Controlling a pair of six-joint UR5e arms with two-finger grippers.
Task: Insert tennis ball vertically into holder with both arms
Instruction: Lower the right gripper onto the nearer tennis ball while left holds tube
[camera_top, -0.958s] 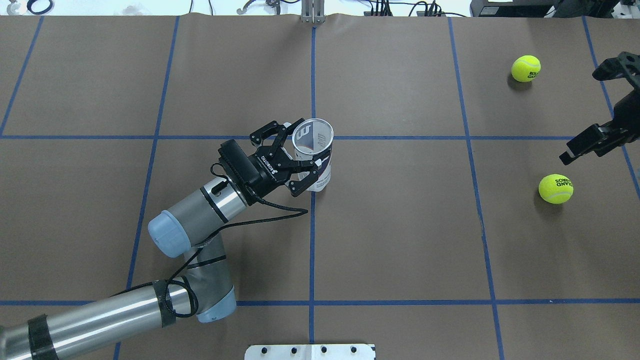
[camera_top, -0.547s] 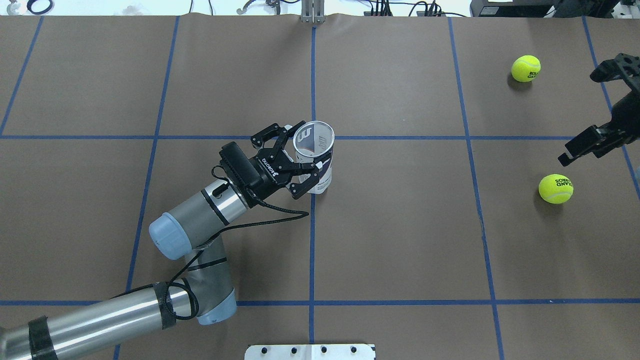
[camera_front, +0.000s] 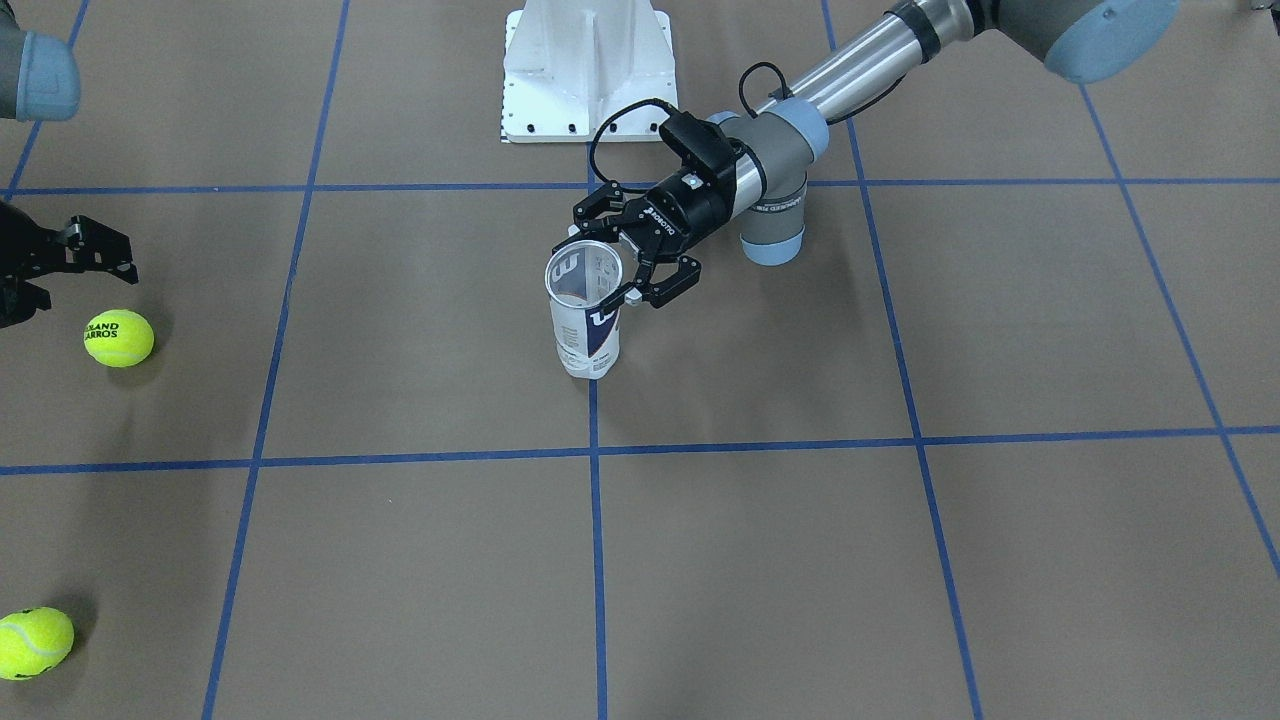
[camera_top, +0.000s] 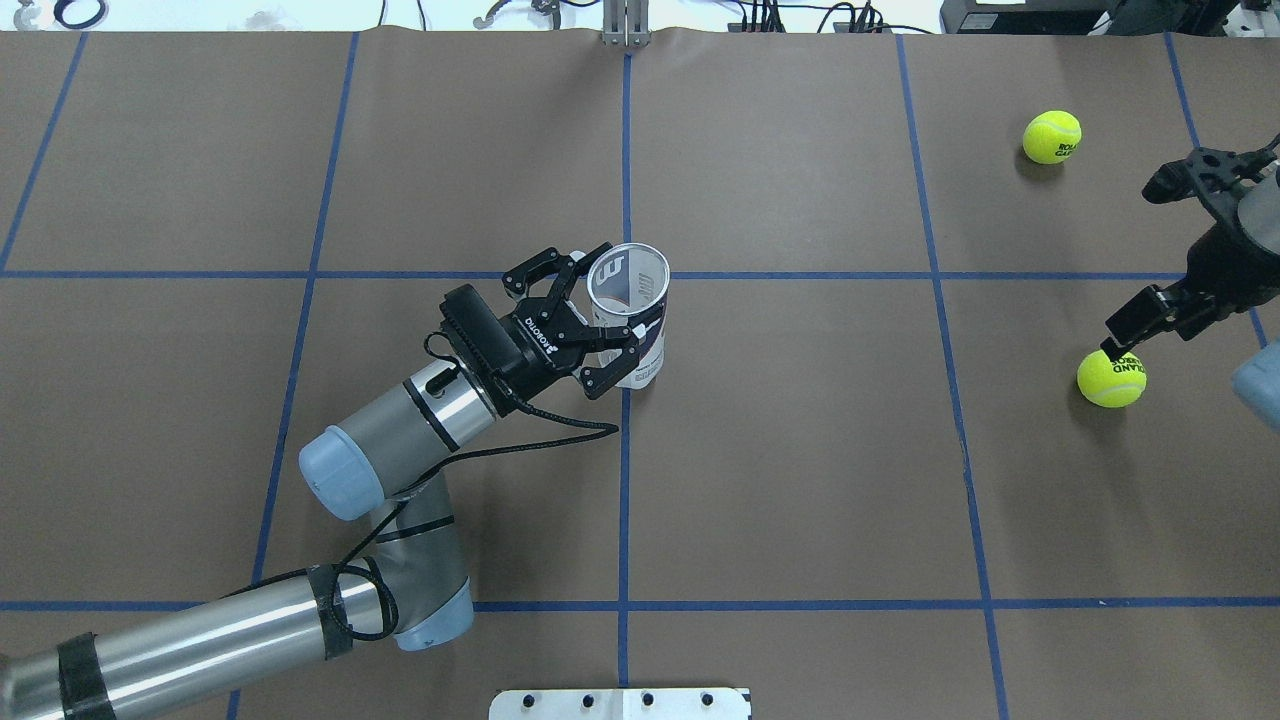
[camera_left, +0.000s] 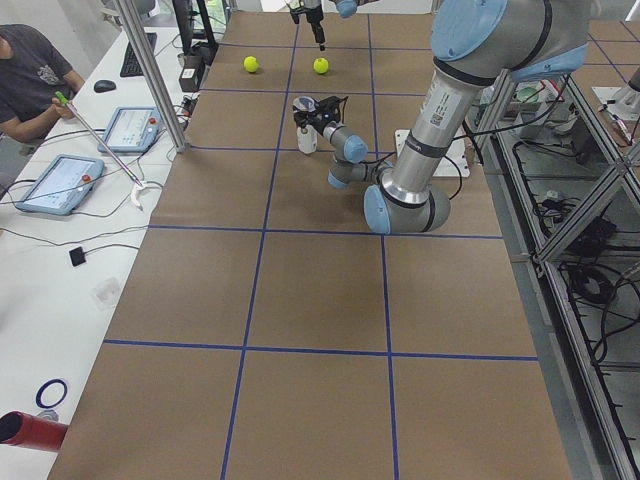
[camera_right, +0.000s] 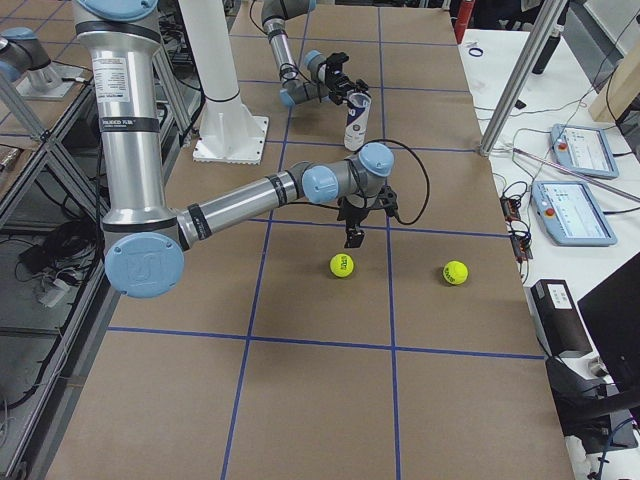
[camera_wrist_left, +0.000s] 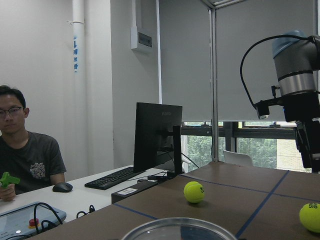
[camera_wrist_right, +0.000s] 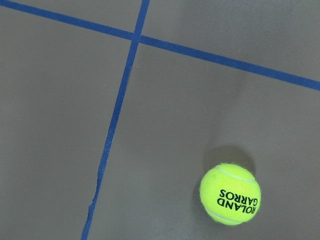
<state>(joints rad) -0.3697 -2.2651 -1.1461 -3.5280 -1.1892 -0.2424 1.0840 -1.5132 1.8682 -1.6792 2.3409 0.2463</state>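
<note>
Lighting: bright, even, from overhead; soft, short shadow beside tennis ball. Focus: sharp overall; near rim of holder blurred at left wrist view's bottom edge.

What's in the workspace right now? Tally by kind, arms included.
tennis balls: 2
holder: 1
robot arms: 2
white pedestal base: 1
total: 6
</note>
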